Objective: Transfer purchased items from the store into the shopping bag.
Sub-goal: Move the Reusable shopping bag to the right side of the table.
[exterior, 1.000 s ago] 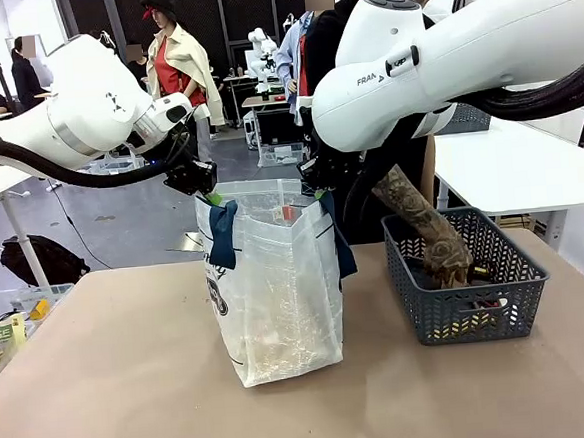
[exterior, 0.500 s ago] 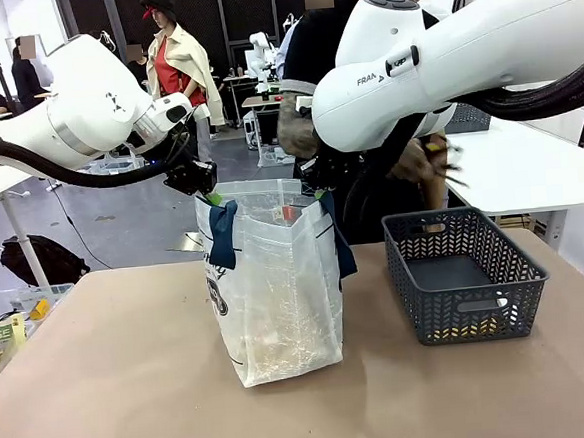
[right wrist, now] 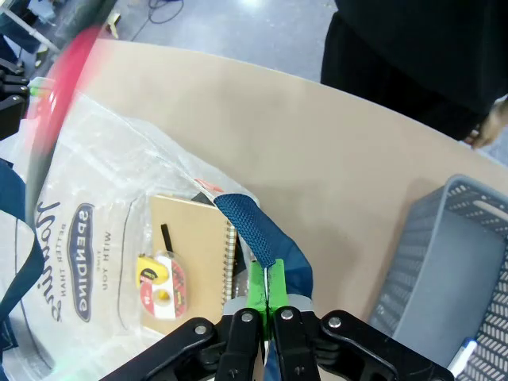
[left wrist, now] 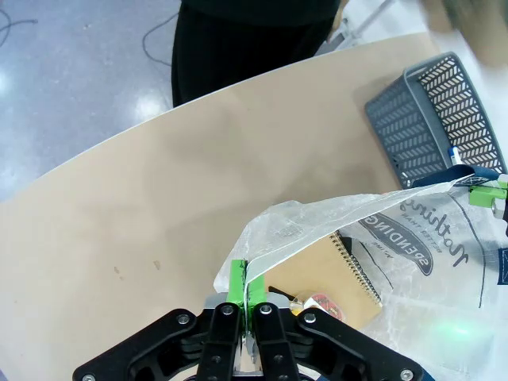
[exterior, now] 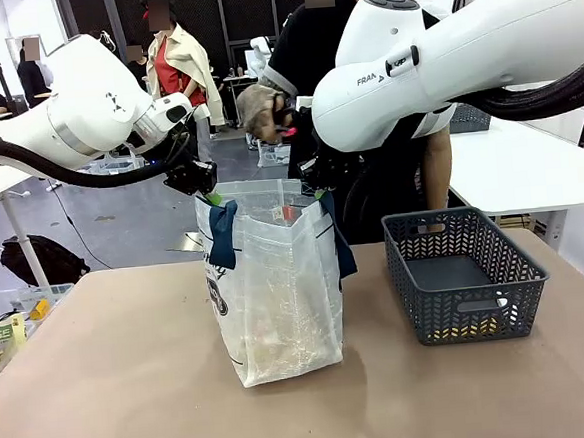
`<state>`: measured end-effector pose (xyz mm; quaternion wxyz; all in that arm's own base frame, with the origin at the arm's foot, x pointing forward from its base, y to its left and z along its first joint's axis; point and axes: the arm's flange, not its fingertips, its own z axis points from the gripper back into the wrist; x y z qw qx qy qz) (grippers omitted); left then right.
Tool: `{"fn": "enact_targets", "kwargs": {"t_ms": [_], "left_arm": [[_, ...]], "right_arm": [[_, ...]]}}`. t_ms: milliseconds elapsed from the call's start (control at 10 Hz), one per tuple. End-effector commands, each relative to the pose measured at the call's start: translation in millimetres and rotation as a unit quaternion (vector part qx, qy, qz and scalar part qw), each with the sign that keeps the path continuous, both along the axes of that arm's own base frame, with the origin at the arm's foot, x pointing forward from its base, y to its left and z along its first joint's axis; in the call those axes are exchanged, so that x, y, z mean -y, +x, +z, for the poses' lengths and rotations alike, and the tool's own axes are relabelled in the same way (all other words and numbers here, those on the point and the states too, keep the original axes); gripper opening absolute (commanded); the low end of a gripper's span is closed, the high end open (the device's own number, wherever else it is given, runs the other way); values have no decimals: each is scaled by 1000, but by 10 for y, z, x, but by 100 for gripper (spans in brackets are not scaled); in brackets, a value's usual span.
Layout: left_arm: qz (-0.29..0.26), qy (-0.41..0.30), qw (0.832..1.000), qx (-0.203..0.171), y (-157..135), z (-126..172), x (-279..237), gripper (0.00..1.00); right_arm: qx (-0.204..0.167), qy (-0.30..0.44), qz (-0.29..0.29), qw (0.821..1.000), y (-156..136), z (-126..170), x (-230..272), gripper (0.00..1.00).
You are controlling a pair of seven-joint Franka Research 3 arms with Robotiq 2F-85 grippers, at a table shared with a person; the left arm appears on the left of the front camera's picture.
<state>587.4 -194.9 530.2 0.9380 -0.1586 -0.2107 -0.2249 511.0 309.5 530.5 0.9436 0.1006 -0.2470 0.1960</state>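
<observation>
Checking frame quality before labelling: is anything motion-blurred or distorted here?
Right wrist view: a red item streaks with motion blur over the shopping bag. Left wrist view: the table edge bows from wide-angle distortion, and the top-right corner is smeared. Front view: mostly sharp.

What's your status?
Left tool shut on bag rim, right tool shut on strap. Bag held open, notebook inside. Person's hand with red item above the opening.
</observation>
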Motion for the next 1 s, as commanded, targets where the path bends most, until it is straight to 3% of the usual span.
{"fn": "enact_targets", "kwargs": {"t_ms": [0, 900], "left_arm": [[8, 2, 1000, -3, -18, 12, -38, 0], [8, 2, 1000, -3, -18, 12, -38, 0]], "right_arm": [[1, 1, -4, 1000, 5, 16, 23, 0], [1, 1, -4, 1000, 5, 16, 23, 0]]}}
